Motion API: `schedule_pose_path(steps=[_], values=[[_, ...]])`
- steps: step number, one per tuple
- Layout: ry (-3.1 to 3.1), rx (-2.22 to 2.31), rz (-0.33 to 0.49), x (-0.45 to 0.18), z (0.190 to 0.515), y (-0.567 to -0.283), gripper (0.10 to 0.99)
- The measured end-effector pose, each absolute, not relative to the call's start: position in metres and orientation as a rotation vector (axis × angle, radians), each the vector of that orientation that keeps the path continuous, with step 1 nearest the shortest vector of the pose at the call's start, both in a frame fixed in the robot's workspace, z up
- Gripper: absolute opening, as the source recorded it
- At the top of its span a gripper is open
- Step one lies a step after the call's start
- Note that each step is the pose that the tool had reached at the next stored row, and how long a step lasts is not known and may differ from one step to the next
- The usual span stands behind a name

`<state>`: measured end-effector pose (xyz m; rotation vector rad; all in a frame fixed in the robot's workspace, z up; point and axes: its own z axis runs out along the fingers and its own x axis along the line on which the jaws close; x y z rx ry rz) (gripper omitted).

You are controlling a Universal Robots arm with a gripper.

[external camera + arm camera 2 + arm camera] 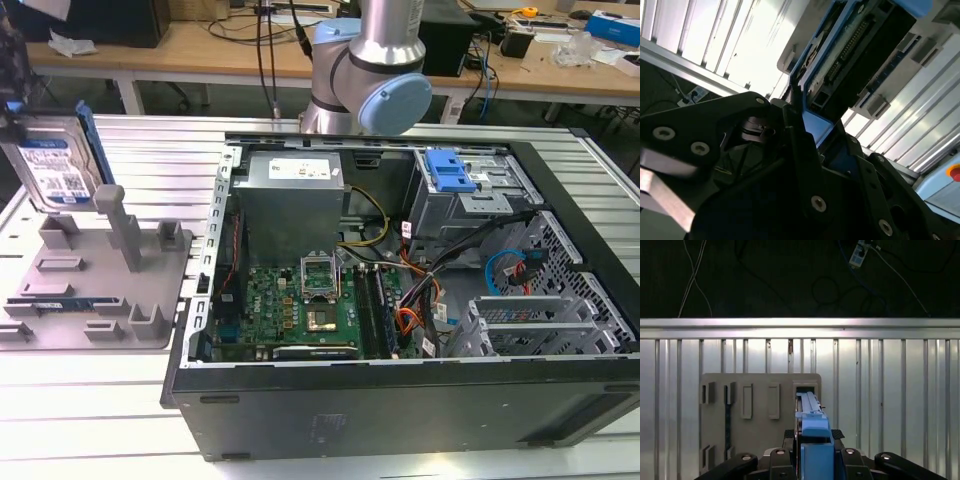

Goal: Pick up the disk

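disk (52,165) — upright; lifted above fixture (95,280)

Wooden workbenches (200,45) behind, cluttered with cables; ribbed metal tabletop (80,420); dark floor (790,280), possibly carpet.

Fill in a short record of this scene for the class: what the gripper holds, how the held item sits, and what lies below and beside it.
gripper: shut on the disk
disk: upright on edge, lifted above the grey fixture
grey fixture: on the slatted metal table, at the exterior view's left
slatted metal table: carries fixture and computer case
computer case: open, motherboard exposed
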<state>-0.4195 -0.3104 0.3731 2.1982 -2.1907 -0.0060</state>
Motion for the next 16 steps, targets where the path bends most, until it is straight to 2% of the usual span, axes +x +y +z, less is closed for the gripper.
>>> schedule_pose_path(steps=[16], values=[[-2.191,2.198,-0.006,-0.419,0.481,-0.313,0.365]])
